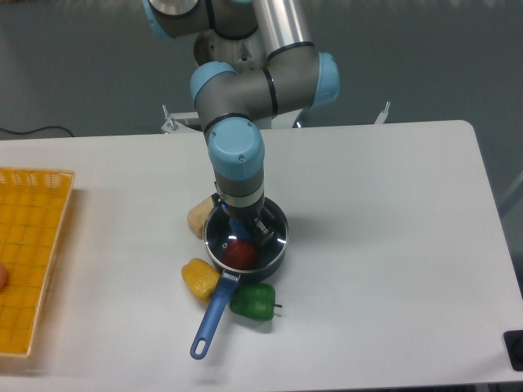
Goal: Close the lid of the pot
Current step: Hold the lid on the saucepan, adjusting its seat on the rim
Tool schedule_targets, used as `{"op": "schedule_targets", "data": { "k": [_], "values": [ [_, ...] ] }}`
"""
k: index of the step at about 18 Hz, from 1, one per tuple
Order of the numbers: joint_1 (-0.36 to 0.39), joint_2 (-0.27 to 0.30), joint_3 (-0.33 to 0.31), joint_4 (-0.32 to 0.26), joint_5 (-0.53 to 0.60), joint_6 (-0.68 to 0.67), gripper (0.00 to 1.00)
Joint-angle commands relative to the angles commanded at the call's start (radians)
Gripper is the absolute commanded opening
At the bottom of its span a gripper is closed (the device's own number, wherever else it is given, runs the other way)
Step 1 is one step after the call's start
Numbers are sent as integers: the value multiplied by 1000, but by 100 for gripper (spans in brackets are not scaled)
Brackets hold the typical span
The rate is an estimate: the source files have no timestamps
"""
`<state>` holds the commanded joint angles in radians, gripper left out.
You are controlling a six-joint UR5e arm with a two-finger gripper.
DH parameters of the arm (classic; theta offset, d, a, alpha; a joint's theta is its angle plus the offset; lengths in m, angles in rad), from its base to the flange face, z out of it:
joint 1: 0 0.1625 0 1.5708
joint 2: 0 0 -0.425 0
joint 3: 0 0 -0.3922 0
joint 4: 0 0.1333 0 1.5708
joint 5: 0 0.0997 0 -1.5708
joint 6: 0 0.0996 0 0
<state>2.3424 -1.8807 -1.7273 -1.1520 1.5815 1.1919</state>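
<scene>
The camera looks down at the counter (384,245) from the front. In the middle of the frame, the gripper (245,228) hangs straight down over the pot (274,260). The pot lid (260,238) lies right under the jaws, and its round rim lines up with the pot's rim, so it looks to be sitting on the pot or very close to it. The arm hides the blue knob, so nobody can tell if the jaws are wide, narrow, or holding the knob.

The pot is small, round and dark. Its long blue handle (209,319) points to the lower left of the frame. The lid is clear glass with a thin shiny edge. Something red (239,253) shows through it. A yellow pepper (199,278) and a green pepper (252,300) sit just beside the pot.
</scene>
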Motion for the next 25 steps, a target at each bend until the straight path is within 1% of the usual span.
{"op": "schedule_targets", "data": {
  "k": [2, 5, 9, 13, 15, 22, 25],
  "values": [
    [0, -2, 0, 0, 0, 0, 62],
    [-2, -3, 0, 2, 0, 0, 69],
    [-3, -5, -3, 14, 0, -2, 72],
    [-3, -5, -3, 14, 2, 0, 79],
    [-3, -5, -3, 14, 0, 0, 80],
    [-2, -2, -3, 14, 0, 5, 97],
    [0, 3, 3, 14, 0, 6, 99]
  ]
}}
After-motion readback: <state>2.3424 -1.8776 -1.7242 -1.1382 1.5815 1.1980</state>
